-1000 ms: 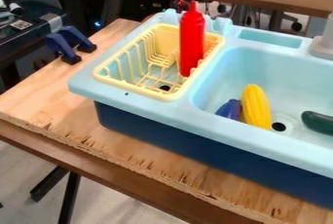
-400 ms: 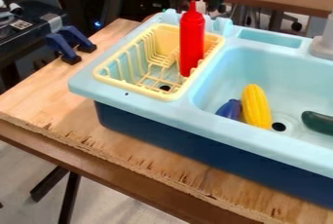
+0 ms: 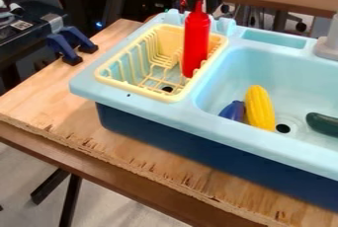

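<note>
On the left, a dark blue clamp point(image 3: 61, 48) sits at the edge of the wooden tabletop point(image 3: 39, 93). Next comes the pale yellow dish rack point(image 3: 105, 79), set in the left part of the light blue toy sink point(image 3: 148, 101). The red bottle point(image 3: 196, 43) stands upright at the rack's right side. Over its nozzle hangs the black gripper point(image 3: 203, 9), partly open, a finger on either side; whether they touch it, I cannot tell. Rightward, the basin holds a purple toy point(image 3: 232, 111), a yellow corn cob point(image 3: 260, 108) and a dark green vegetable point(image 3: 323, 124).
</note>
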You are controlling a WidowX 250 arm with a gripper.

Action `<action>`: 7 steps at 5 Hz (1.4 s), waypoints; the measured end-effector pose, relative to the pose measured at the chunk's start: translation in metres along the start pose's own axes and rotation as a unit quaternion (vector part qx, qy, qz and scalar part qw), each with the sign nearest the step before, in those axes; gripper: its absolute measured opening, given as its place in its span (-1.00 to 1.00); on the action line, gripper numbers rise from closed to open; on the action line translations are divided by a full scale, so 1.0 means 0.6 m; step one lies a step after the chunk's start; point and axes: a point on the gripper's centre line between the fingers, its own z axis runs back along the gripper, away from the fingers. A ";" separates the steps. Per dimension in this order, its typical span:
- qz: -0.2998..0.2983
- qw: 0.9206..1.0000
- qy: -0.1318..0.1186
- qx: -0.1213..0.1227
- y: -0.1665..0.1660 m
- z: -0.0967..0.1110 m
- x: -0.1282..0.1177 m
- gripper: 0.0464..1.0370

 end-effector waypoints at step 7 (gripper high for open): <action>-0.056 0.989 -0.122 -0.064 -0.189 0.162 -0.075 -0.88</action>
